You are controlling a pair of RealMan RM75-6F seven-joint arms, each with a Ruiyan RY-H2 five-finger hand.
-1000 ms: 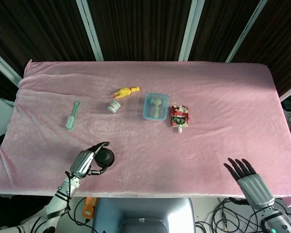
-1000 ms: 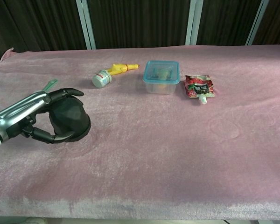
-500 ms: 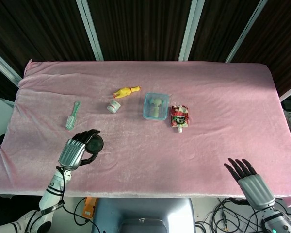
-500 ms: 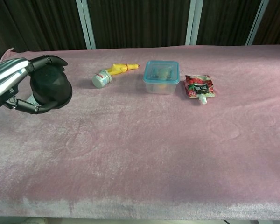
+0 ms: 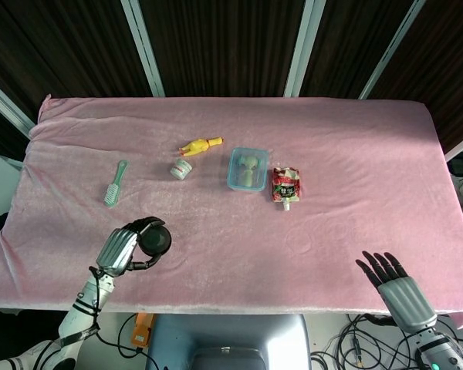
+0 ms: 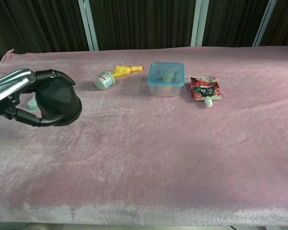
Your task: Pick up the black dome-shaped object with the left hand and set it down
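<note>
One robot left hand (image 6: 20, 99) wraps its fingers around the black dome (image 6: 57, 101), seemingly light, rigid and smooth-sided, best gripped across its rounded body.

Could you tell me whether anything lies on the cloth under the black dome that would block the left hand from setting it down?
Nothing visible does. The left hand holds the black dome with its fingers wrapped around it, and the pink cloth around it looks bare. The green brush lies farther back, apart from it.
</note>
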